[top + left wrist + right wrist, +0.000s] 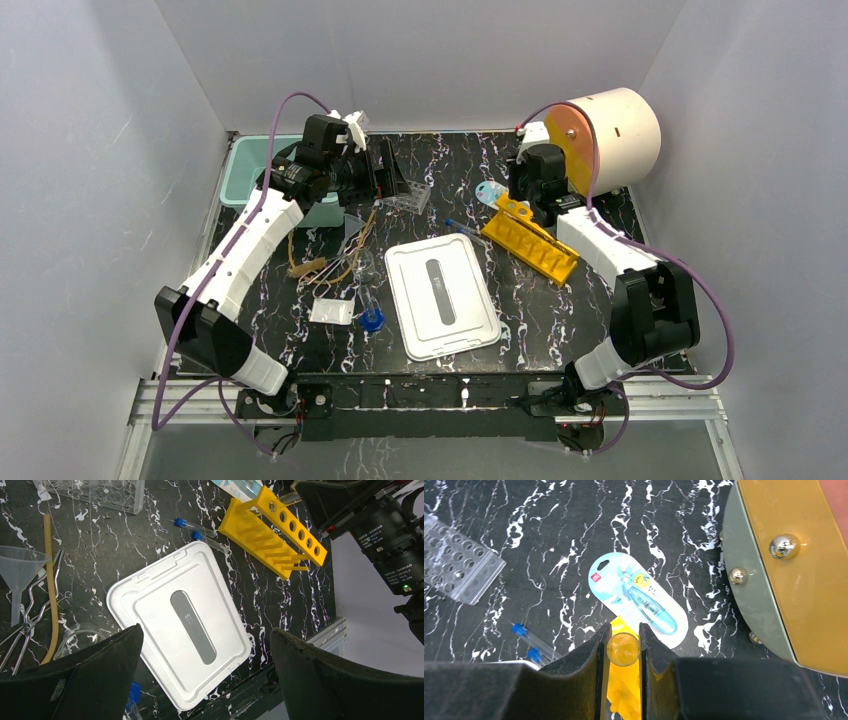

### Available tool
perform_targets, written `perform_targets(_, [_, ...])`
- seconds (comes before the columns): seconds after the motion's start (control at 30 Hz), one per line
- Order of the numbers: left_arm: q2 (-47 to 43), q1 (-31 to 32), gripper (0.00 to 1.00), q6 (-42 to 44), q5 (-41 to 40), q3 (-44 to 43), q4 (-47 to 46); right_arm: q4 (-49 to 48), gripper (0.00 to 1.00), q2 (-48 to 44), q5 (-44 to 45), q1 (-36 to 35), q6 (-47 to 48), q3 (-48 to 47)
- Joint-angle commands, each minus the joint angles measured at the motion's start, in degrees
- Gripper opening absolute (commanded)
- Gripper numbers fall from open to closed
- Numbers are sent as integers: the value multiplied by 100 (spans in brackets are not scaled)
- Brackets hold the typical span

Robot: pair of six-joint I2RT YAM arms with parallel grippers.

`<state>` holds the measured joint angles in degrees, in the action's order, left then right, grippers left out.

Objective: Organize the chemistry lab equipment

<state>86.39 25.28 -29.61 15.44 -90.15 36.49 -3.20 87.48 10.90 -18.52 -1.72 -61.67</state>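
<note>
Black, white-veined marble tabletop (462, 166) inside plain pale grey walls (400, 60)

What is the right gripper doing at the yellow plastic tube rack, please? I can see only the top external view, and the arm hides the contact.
Observer: In the right wrist view, the right gripper is shut on a clear test tube at the yellow plastic tube rack, its jaws closed on the tube.
Operator: Thank you. Is the left gripper carrying anything?
Observer: No. In the left wrist view, the left gripper is open, its jaws wide apart with nothing held. Only the white rectangular plastic lid shows through the gap.
</note>
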Motion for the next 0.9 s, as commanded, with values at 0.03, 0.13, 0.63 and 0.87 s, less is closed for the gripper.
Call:
perform_targets(0.03, [-298,-32,98,60,-6,21,73,-296,23,-131,847,-1,116,248])
perform_targets(0.13, [-289,-32,98,60,7,20,62,-336,24,-222,1122,3,162,323])
perform_targets(0.63, [-245,-32,98,34,83,-20,16,118,46,-567,1145,2,-31,113])
perform_targets(0.87, [-289,-38,98,58,-29,-39,68,902,64,-839,1017,-2,-220,-445])
